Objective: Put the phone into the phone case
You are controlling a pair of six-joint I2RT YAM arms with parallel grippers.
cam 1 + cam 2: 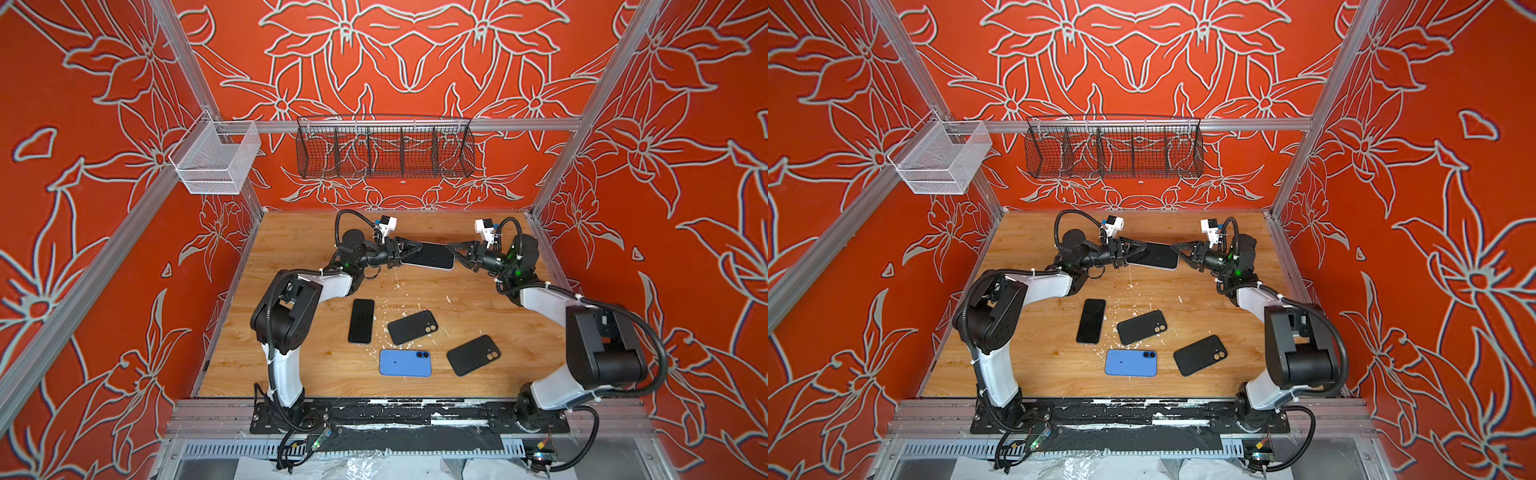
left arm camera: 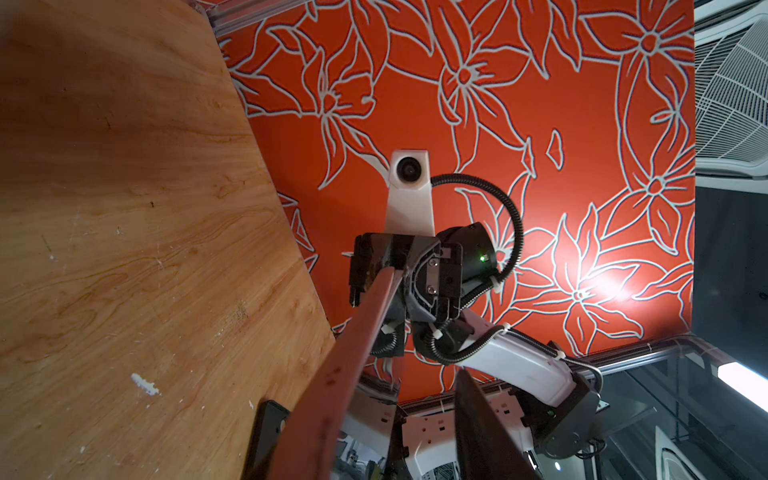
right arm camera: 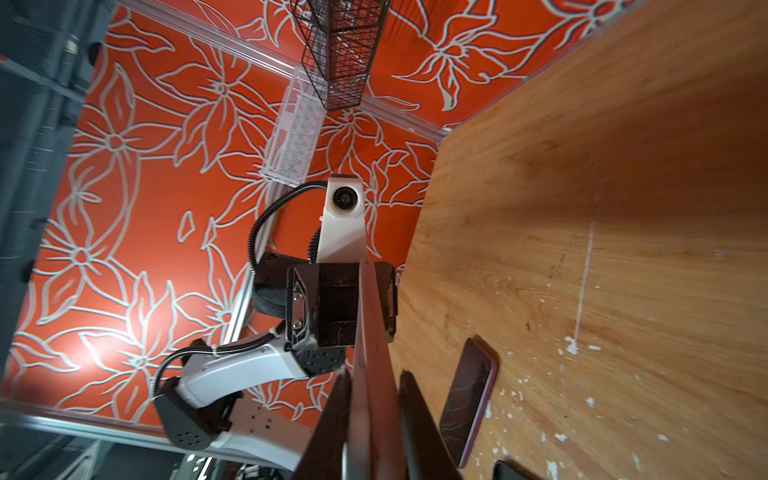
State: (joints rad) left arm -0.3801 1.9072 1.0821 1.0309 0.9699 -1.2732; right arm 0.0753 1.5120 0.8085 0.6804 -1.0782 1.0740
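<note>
above grainy wood tabletop (image 1: 291, 249): slim glossy phone (image 1: 432, 255)

Toward the rear of the table (image 1: 291, 249), at mid-width, the held phone (image 1: 432, 255) spans between the left gripper (image 1: 409, 251) at its left end and the right gripper (image 1: 455, 253) at its right end.

Nearer the front lie four items, all apart:
- A screen-up phone (image 1: 360, 321) lies leftmost.
- One case (image 1: 412, 327) lies just right of it.
- A second case (image 1: 473, 355) lies further right and forward.
- A face-down handset (image 1: 405, 363) lies foremost, in front of the first case.

A wire basket (image 1: 384, 149) hangs on the rear rail. A mesh basket (image 1: 216, 160) sits at the left rear corner.
</note>
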